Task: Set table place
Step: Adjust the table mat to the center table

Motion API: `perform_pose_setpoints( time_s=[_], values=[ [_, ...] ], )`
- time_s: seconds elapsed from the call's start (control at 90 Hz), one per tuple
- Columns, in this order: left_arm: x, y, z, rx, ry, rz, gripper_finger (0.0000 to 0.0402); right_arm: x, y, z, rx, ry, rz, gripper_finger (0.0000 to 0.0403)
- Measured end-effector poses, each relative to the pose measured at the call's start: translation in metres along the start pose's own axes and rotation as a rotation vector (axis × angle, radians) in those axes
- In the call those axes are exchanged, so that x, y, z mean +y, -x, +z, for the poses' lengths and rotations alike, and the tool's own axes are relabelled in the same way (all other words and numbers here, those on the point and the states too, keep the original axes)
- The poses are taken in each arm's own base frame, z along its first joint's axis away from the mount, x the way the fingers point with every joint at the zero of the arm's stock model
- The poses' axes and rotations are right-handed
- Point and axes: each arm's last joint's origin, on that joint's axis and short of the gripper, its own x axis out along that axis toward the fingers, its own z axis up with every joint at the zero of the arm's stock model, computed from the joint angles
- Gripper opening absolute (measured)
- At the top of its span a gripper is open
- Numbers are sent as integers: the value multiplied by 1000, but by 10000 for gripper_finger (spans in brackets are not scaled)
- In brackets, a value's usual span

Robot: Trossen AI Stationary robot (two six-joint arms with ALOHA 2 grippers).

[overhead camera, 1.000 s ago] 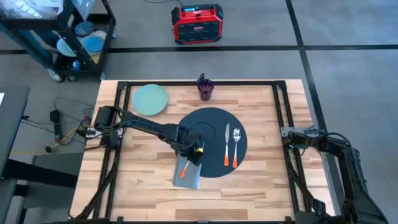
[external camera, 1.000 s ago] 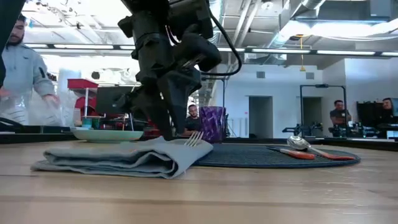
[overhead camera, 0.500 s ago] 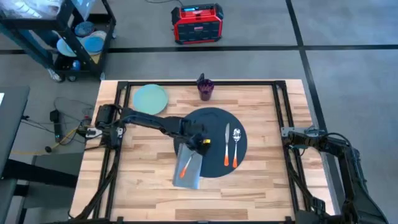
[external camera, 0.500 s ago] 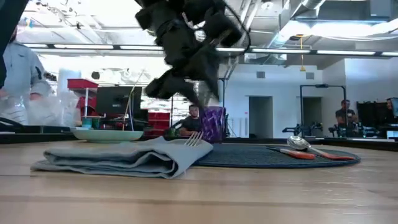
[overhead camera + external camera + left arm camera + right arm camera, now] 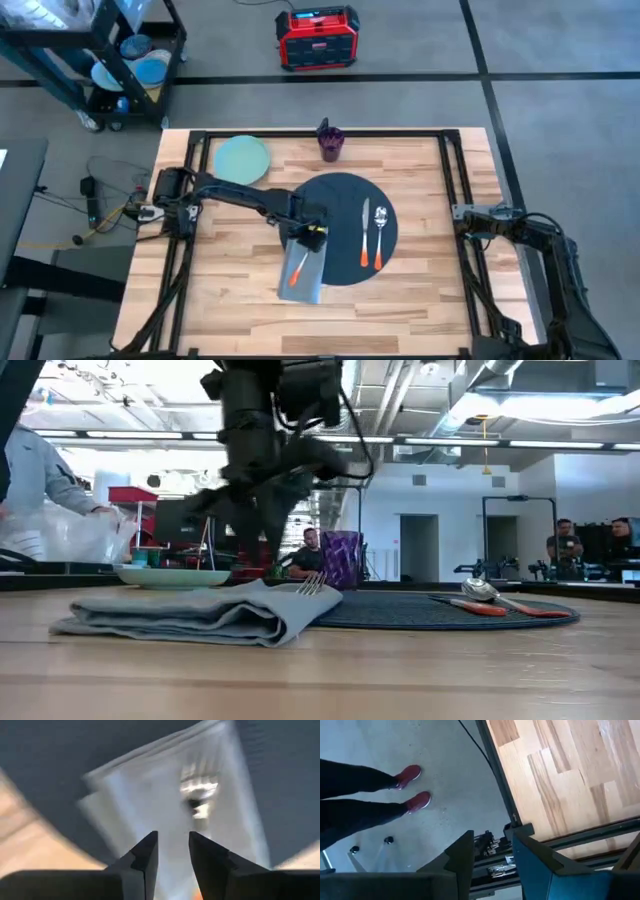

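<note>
Nearest you, the fork (image 5: pixel 299 267) lies on the napkin (image 5: pixel 306 273) overlapping the place (image 5: pixel 340 195) mid-table (image 5: pixel 420 290), your left gripper (image 5: pixel 312 231) hovers empty, fingers slightly spread; knife (image 5: pixel 364 232) and spoon (image 5: pixel 379 236) set, plate (image 5: pixel 241 160) and cup (image 5: pixel 330 141) remain beyond.

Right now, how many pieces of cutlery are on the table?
3. A knife and a spoon lie side by side on the round mat. A fork rests on the napkin by the mat's edge. None seem hidden.
</note>
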Motion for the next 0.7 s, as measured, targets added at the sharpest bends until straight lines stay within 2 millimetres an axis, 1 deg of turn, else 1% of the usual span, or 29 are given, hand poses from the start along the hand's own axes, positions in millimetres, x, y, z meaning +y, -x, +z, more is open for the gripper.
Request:
perform_pose_setpoints(
  time_s=[0.133, 0.333, 0.378, 0.422, 0.5, 0.6, 0.656, 0.7],
  values=[
    [-2, -4, -7, -25, -42, 11, 91, 1, 0, 0, 1, -5, 8, 118],
    [5, -19, -20, -35, 59, 57, 91, 2, 0, 0, 2, -8, 22, 118],
    [1, -20, -21, -50, 68, 32, 91, 2, 0, 0, 2, -8, 22, 118],
    [-8, -19, -19, -89, 67, -50, 91, 2, 0, 0, 2, -7, 19, 118],
    [-32, -6, -12, -170, 29, -243, 91, 0, 0, 1, -1, -3, -5, 118],
    [-64, 24, -4, -288, -44, -474, 91, 0, -1, 5, -23, 7, -3, 118],
    [-75, 40, -2, -334, -91, -520, 91, 1, -2, 12, -110, 18, 0, 118],
    [-80, 54, -3, -378, -119, -514, 91, 1, -3, 19, -245, 26, 1, 115]
  ],
)
